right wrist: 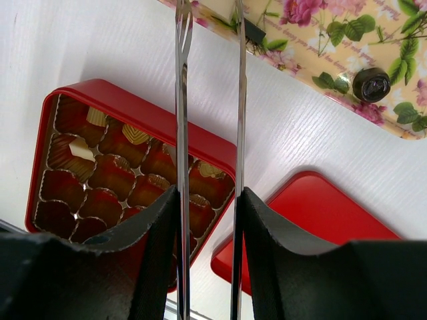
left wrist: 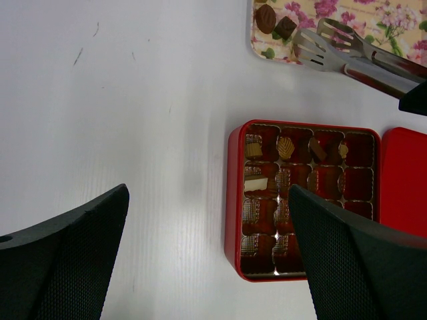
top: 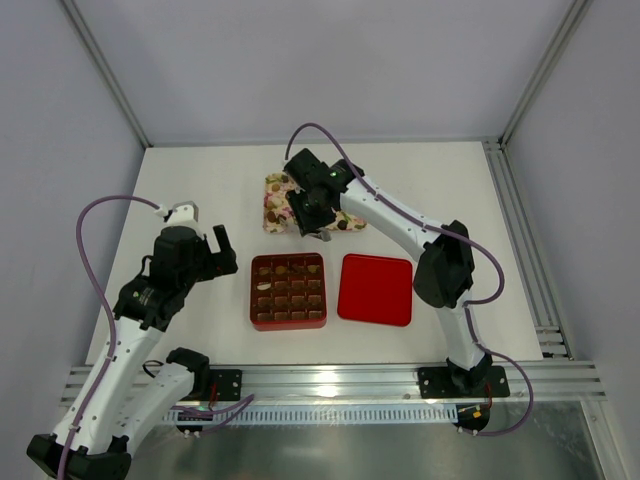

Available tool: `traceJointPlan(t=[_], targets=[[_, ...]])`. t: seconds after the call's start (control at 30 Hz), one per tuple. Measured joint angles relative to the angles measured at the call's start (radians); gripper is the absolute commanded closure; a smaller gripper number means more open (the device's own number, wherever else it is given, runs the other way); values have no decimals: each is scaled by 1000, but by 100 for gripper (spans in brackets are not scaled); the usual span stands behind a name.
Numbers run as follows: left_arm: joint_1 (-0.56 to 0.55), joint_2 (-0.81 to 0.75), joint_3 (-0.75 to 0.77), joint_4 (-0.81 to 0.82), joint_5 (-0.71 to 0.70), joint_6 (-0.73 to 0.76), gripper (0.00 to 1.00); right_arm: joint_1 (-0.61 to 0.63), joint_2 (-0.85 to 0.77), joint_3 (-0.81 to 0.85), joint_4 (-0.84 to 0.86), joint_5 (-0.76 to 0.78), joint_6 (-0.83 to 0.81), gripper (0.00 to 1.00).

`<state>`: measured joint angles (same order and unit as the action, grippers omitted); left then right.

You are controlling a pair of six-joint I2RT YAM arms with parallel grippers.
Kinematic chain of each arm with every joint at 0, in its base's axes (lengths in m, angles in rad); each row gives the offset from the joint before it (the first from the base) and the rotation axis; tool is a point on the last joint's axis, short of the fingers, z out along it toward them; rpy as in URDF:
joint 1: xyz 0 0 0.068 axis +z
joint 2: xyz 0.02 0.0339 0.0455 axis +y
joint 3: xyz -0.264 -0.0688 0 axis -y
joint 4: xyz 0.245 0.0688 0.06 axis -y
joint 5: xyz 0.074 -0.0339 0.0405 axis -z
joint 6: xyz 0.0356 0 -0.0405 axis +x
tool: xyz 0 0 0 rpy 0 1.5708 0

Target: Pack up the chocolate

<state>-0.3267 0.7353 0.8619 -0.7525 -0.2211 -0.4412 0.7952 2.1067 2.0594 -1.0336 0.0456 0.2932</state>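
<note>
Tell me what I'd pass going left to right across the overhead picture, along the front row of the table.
Left end effector, open → red box, with a few chocolates in it → red lid → right arm's black elbow. The floral tray behind straddles box and lid, so I leave it out.

Red box (left wrist: 232, 200), flowered tray (right wrist: 313, 40) and brown chocolate (left wrist: 265, 18) on a white surface (top: 200, 180).
The box and its lid (top: 375, 289) were glossy red, and the gridded insert (right wrist: 107, 177) was reddish brown with gold-edged cups. The tray carried pink roses and green leaves on cream. The chocolate ran dark brown, tan and whitish. The tongs (left wrist: 333, 50) were silver. The left tool (left wrist: 208, 200) and right tool (right wrist: 208, 200) were black, the left one's pads (left wrist: 347, 267) finely dotted.
</note>
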Motion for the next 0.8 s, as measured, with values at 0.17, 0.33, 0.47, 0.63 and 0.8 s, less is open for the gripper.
traceJointPlan(t=[0.17, 0.33, 0.47, 0.63, 0.8], targets=[[0, 0, 0, 0, 0, 0, 0, -2, 1, 1, 0, -8, 0, 57], [0, 0, 0, 0, 0, 0, 0, -7, 1, 1, 0, -10, 0, 57], [0, 0, 0, 0, 0, 0, 0, -11, 4, 6, -3, -16, 0, 56], [0, -3, 0, 0, 0, 0, 0, -12, 35, 43, -17, -23, 0, 56], [0, -4, 0, 0, 0, 0, 0, -12, 51, 49, -27, -22, 0, 56]])
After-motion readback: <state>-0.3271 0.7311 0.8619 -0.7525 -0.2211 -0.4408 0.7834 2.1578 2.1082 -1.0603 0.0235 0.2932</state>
